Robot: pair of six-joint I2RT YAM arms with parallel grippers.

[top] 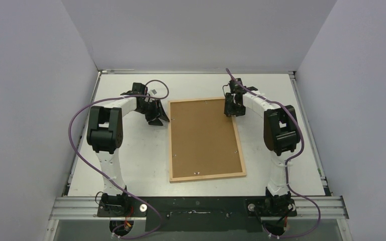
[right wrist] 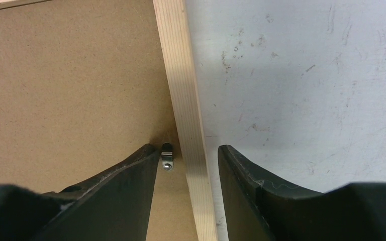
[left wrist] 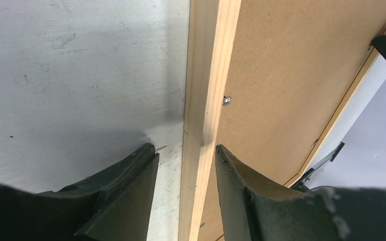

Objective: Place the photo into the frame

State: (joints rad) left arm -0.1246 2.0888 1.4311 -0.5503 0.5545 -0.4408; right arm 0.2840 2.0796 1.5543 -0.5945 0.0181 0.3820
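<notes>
Jaws of the left gripper [left wrist: 186, 150] stand apart, holding nothing; they straddle the left long rail of the frame [left wrist: 206, 75]. In the left wrist view one finger [left wrist: 130, 186] hangs over the white table [left wrist: 80, 75], with a strip of bare table showing between it and the wood; the other finger sits at the rail's inner edge, over the brown backing board [left wrist: 291, 75], though whether it touches the wood cannot be told. A small metal clip [left wrist: 226, 101] sits on the board just beside the rail, ahead of the fingertips.

The right gripper [right wrist: 188, 149] is likewise parted and empty, astride the right long rail. Its inner finger is over the board, just beside another clip [right wrist: 166, 158]; its outer finger is over the scuffed table, and a gap shows on each side of the wood.

From above, the frame lies flat and back-up in the middle of the table, between the two arms; its long sides run from near to far and the backing board fills it. The left gripper is at the far-left corner and the right gripper at the far-right corner. Purple cables [top: 78, 145] loop along both arms.
</notes>
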